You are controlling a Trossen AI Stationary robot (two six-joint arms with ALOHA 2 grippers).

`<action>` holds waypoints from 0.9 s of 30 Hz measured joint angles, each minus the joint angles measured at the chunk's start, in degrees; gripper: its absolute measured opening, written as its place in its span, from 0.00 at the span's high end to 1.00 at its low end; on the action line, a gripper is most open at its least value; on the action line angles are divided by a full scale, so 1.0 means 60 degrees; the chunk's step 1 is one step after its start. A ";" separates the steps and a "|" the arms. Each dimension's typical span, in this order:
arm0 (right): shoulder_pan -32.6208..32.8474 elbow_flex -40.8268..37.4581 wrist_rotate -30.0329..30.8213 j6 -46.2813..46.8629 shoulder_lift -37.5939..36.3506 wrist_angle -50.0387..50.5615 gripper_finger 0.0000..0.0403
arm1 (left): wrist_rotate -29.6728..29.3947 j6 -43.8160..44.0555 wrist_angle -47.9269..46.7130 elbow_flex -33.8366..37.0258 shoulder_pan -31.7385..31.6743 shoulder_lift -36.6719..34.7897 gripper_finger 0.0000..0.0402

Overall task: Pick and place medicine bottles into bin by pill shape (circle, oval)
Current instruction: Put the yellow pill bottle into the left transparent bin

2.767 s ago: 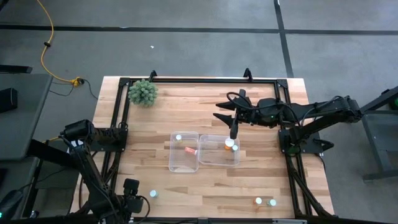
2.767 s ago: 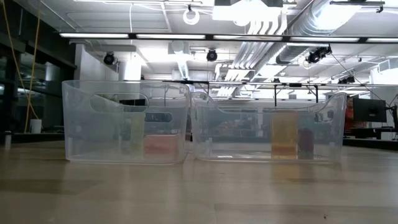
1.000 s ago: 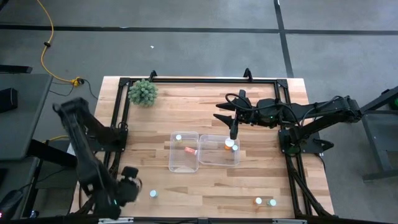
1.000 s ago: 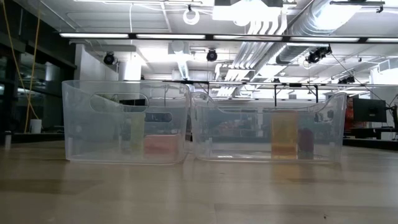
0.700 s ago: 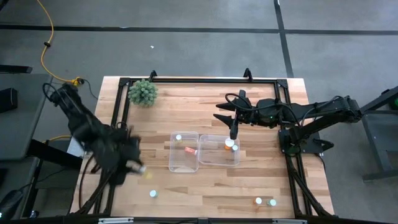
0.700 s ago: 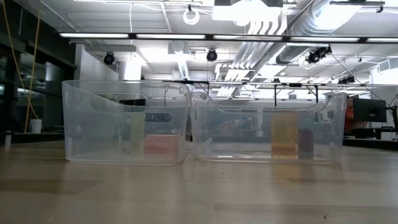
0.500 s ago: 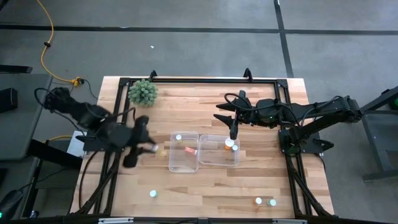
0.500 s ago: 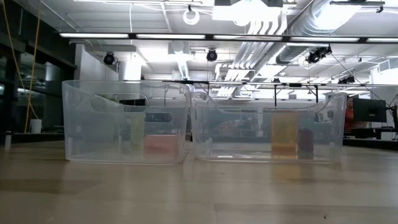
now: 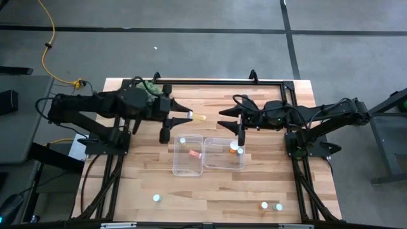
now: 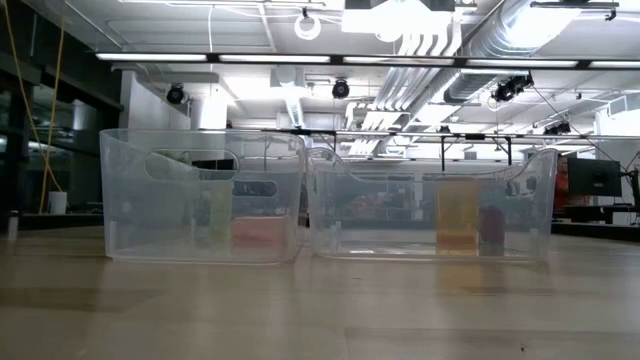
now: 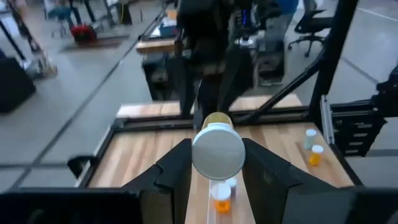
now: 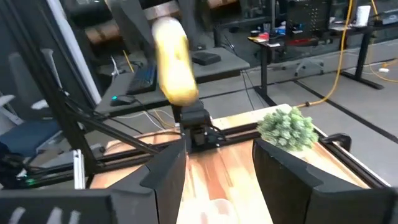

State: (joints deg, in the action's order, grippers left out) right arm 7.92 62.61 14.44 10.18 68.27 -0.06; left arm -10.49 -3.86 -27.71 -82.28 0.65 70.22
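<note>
My left gripper (image 9: 187,115) hangs high over the table just beyond the left clear bin (image 9: 188,154), shut on a medicine bottle (image 9: 196,117) with a white cap and a yellow body. My right gripper (image 9: 233,122) hovers over the far rim of the right clear bin (image 9: 224,153), open with nothing between its fingers (image 12: 168,180). A white-capped bottle (image 9: 182,140) stands in the left bin beside an orange one (image 9: 194,153) lying down. Two bottles (image 9: 236,149) stand in the right bin. One bottle (image 9: 156,198) stands near the front left and two (image 9: 271,206) near the front right. My left gripper pinches the bottle at its white cap end (image 11: 217,152) between its two fingers (image 11: 177,168). The fingers come nearly level from the table's left. The bottle lies along them, with its yellow body (image 9: 200,117) sticking out toward the right. It is lifted clear of the table and the bins.
A fuzzy green plant ball (image 12: 287,127) sits at the far left, partly behind my left arm in the high view. A black frame (image 9: 210,81) runs along the table's far edge and sides. Bare wood lies between the bins and the front edge.
My left gripper has swung from the table's near left corner toward the far edge and to the right, rising and turning to point right, with the bottle picked up along the way. The bottle now hangs beyond the left bin. My right arm has kept still.
</note>
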 joint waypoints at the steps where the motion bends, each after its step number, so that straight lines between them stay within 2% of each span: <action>1: 0.0000 0.0000 -0.0075 0.0006 0.0000 -0.0063 0.56 | 0.0002 0.0113 0.0121 0.0234 -0.0052 -0.0035 0.72; 7: 0.0000 0.0000 -0.0205 -0.0008 -0.0004 -0.0173 0.56 | 0.0213 0.1200 0.2028 0.2089 -0.0024 -0.0166 0.72; 10: 0.0000 0.0000 -0.0218 -0.0008 -0.0004 -0.0173 0.56 | 0.0086 0.1575 0.3474 0.2894 0.0072 -0.0190 0.72; 14: 0.0000 0.0000 -0.0234 0.0011 -0.0004 -0.0176 0.56 | -0.0033 0.1615 0.4448 0.3272 0.0149 -0.0191 0.72; 27: 0.0000 0.0000 -0.0231 0.0012 -0.0001 -0.0173 0.56 | -0.0031 0.1484 0.3942 0.3275 0.0149 -0.0193 0.72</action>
State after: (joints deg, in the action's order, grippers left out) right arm 7.92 62.61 13.06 10.25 68.27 -1.10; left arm -10.68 5.04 -4.06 -62.63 1.54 69.06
